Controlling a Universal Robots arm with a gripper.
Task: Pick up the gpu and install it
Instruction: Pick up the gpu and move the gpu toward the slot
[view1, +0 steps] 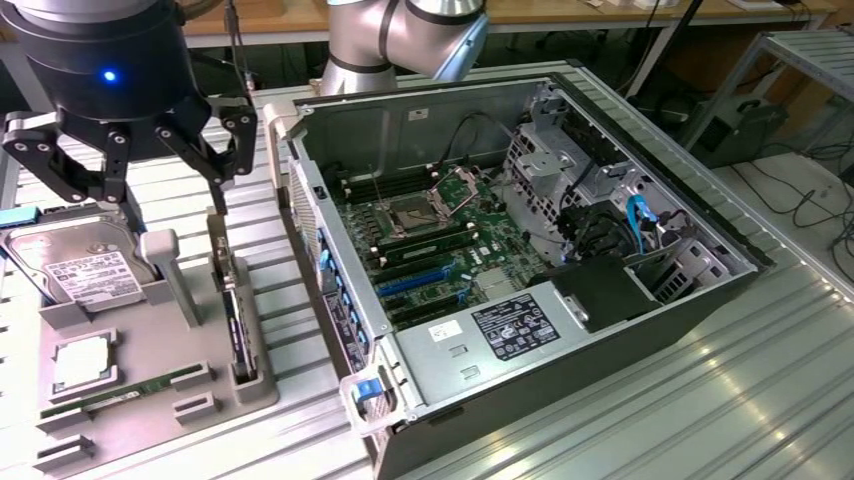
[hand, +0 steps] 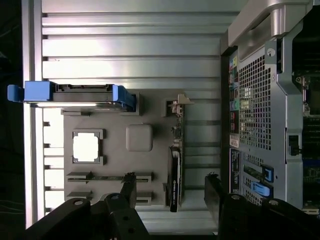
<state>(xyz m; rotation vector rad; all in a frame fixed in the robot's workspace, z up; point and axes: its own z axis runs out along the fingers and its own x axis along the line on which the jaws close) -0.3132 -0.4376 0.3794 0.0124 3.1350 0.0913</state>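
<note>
Counts: one gripper (view1: 176, 205), two fingers (view1: 220, 190), jaws spread wide, nothing held. One gpu (view1: 239, 335), one hard drive (view1: 80, 265), one CPU (view1: 83, 362) and one memory stick (view1: 127, 395), all on one grey parts tray (view1: 160, 345). One open PC case (view1: 310, 235).

gpu stands on its long edge in the slot along the tray side nearest the case, metal bracket end toward the gripper, untouched. Not installed.

Gripper hangs above the tray, clear of every part. Wrist view: gripper (hand: 170, 185) straddles the line of the gpu (hand: 175, 160), one finger (hand: 129, 185) on the tray side, the other on the case side, card edge between them.

Around it in the wrist view:
- hard drive (hand: 75, 95) with blue side rails, upright at the tray (hand: 115, 120) end
- CPU (hand: 86, 147) flat in its pocket
- memory stick (hand: 107, 177) lying in its holders
- raised grey block (hand: 139, 137) just beside the gpu, closest obstacle on the tray side

On the other side, the perforated rear wall of the PC case (hand: 255, 100) sits near the gpu, with a narrow strip of slatted table (hand: 130, 50) between.

Inside the case: motherboard (view1: 427, 240) exposed, blue slots (view1: 411, 282) on it, power supply (view1: 514, 325) at the near corner, blue cables (view1: 641, 225) by the drive bays.
</note>
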